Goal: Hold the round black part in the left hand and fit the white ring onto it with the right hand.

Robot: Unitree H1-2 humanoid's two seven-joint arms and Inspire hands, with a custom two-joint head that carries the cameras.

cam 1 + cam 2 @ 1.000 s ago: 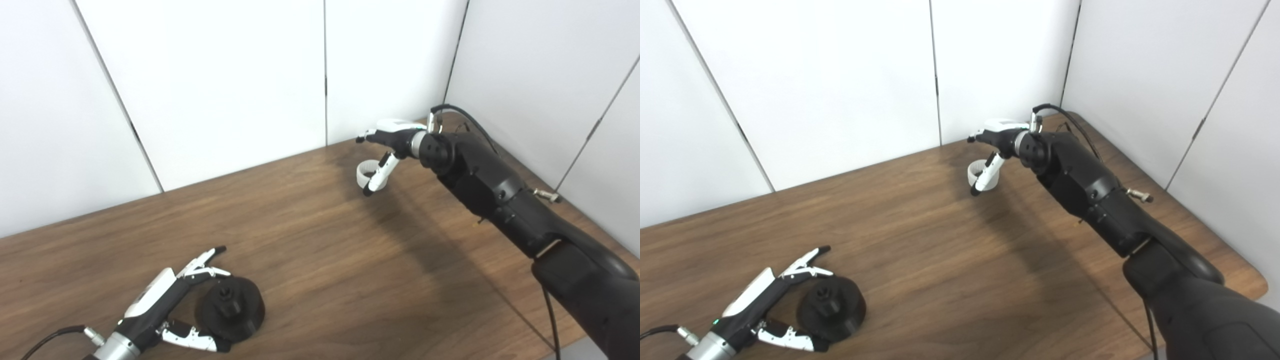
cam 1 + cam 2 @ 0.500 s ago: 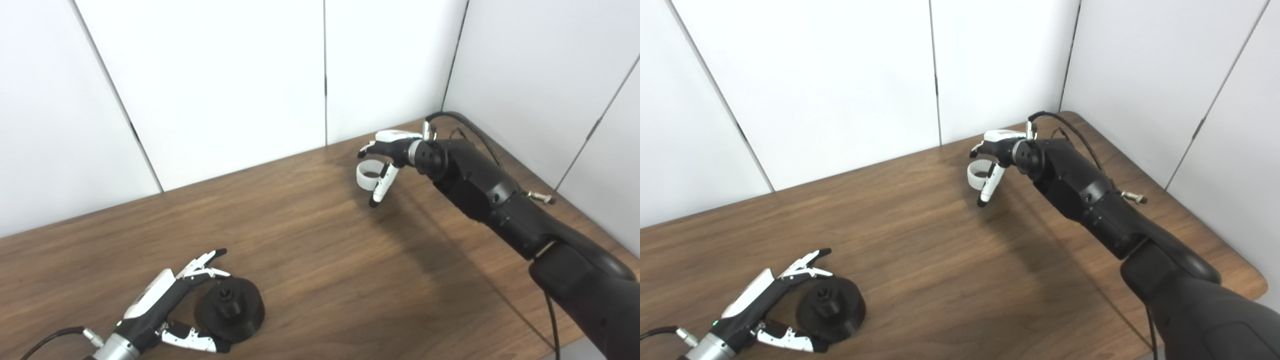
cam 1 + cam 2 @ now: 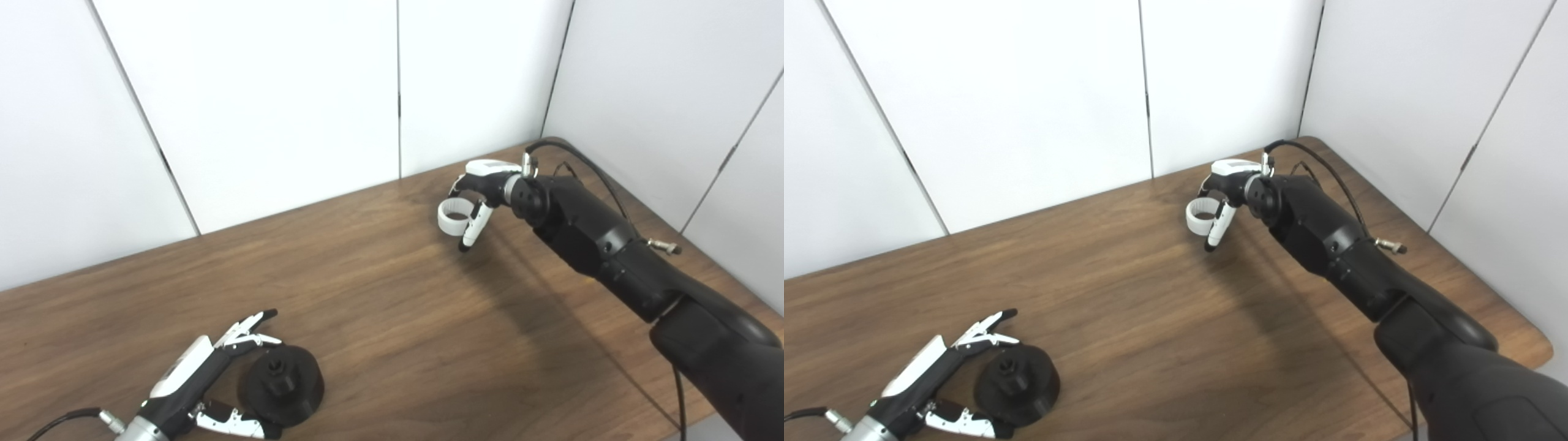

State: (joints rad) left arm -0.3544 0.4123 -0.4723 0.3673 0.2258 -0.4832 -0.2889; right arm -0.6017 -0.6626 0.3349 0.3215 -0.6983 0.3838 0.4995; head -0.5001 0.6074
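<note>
My right hand (image 3: 484,187) is far out near the back corner, fingers curled on the white ring (image 3: 452,217), which still rests on the counter (image 3: 392,294). My left hand (image 3: 202,383) sits at the near left edge, fingers spread around the black part (image 3: 282,383), thumb low in front, other fingers behind; I can't tell if they touch it. The part rests flat on the wood, hub up. The two hands are well apart, with bare wood between them. White wall panels (image 3: 275,92) stand behind, and a cable (image 3: 576,153) loops off the right wrist.
</note>
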